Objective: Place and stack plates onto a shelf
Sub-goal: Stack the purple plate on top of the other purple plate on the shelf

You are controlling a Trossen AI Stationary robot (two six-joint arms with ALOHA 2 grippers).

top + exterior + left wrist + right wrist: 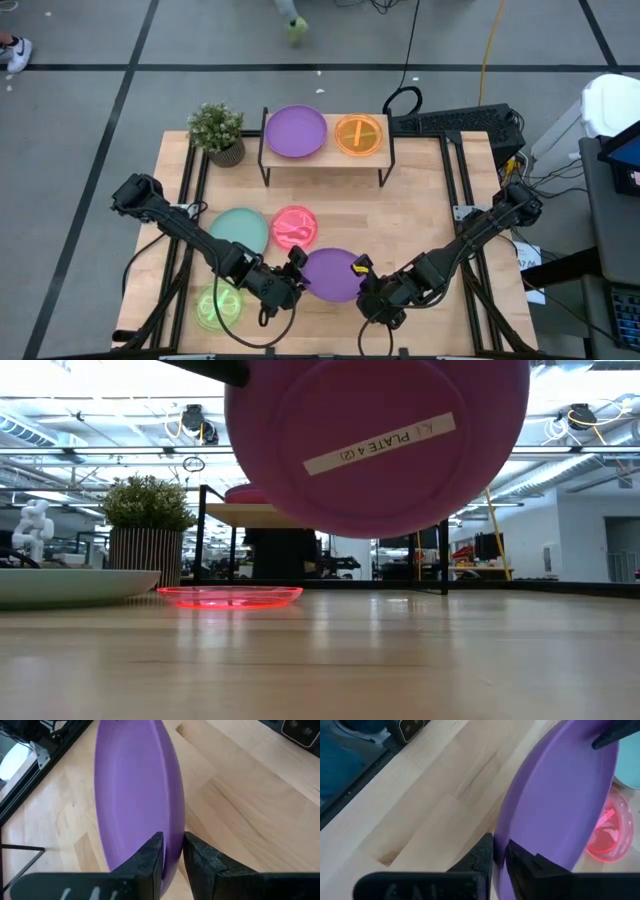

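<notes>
A large purple plate (pixel 333 274) hangs over the table's near middle between both grippers, and the low view shows its labelled underside (pixel 380 440) well above the tabletop. My left gripper (pixel 298 272) is shut on its left rim and my right gripper (pixel 362 276) on its right rim. The shelf (pixel 325 158) stands at the far middle with another purple plate (pixel 295 131) and an orange plate (pixel 359 134) lying flat on it. A teal plate (pixel 240 230), a pink plate (pixel 294 228) and a lime-green plate (pixel 218 305) lie flat on the table. My left gripper pinches the purple plate's left rim (pixel 172 845) between its two fingers, one on the top face and one on the underside. The fingers come in slanting down from the table's left. The plate is lifted clear of the table. My right gripper pinches the plate's opposite, right rim (pixel 500 854) between its two fingers, one on each face. The fingers come in steeply down from the table's right. The plate is clear of the table.
A potted plant (pixel 217 130) stands at the far left beside the shelf. A keyboard and cables (pixel 450 120) lie past the table's far right corner. Bare wood (pixel 420 210) lies between the held plate and the shelf.
</notes>
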